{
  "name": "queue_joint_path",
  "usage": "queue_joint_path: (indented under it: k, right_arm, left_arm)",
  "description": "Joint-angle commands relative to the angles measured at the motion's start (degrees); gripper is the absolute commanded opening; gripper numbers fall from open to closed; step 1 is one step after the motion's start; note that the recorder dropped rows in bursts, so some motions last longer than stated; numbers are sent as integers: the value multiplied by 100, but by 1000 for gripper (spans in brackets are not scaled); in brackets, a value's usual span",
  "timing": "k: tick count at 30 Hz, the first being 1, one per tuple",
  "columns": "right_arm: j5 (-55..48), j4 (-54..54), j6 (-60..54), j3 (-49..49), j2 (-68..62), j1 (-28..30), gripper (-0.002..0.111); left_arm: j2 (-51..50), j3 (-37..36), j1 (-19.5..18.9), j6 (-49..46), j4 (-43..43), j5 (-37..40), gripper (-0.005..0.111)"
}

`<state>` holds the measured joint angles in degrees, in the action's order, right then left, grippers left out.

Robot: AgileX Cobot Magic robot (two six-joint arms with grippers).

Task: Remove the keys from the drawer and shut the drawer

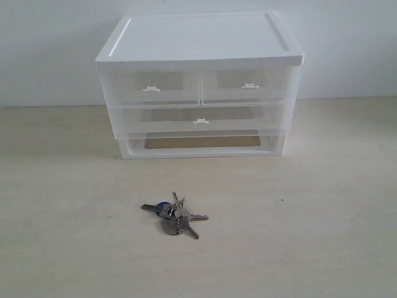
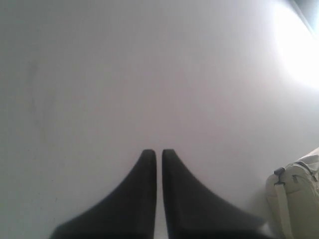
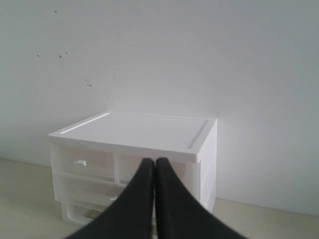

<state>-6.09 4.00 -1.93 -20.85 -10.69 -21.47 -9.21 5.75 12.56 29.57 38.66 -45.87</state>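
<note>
Here, one bunch of keys (image 1: 174, 215) on table (image 1: 322, 223), one cabinet (image 1: 198, 37), three closed drawers (image 1: 243, 85).

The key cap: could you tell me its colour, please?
The key cap is blue, seen best in the exterior view.

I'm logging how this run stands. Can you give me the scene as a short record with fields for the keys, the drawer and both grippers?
keys: lying on the table in front of the cabinet, outside any drawer
drawer: top right of the cabinet, front level with its left-hand twin, looks closed
left gripper: shut, holding nothing, out of the exterior view
right gripper: shut, holding nothing, pointing towards the cabinet
task state: looks done, keys out and drawer closed
</note>
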Motion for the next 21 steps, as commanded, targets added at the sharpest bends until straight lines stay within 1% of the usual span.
queue_joint_path:
  k: [1, 21]
  right_arm:
    - [-18, -4, -8, 18, 29, 26, 0]
    - [-18, -4, 4, 18, 29, 26, 0]
  left_arm:
    - [180, -252, -4, 156, -22, 225, 4]
    - [180, -263, 8, 156, -22, 250, 4]
